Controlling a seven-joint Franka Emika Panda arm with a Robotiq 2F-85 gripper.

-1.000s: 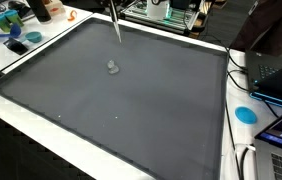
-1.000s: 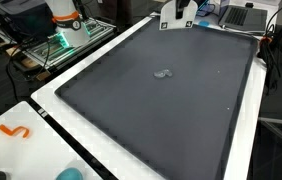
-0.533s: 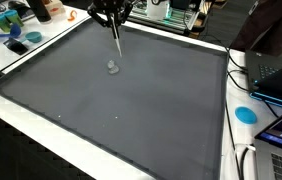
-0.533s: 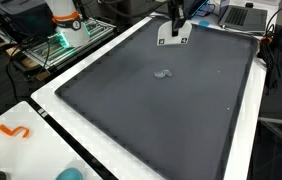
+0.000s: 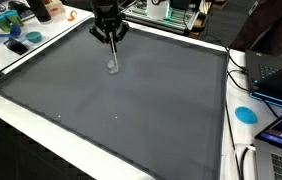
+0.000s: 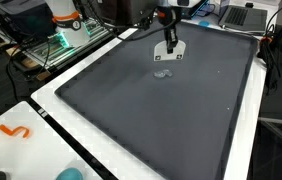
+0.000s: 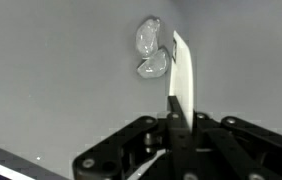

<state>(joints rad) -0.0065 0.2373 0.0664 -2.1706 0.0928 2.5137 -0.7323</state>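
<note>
Claw is clamped on a broad white plate beside two clear blobs; if pressed into the mat, the plate could be bent or knocked loose.

The two small clear lumps look like solid, glossy gel, with highlights on them. They lie on a dark grey flat mat, matt and faintly grainy, over a smooth white tabletop. The thin white flat plate looks like smooth, slightly shiny plastic, and the black gripper is matt.
</note>
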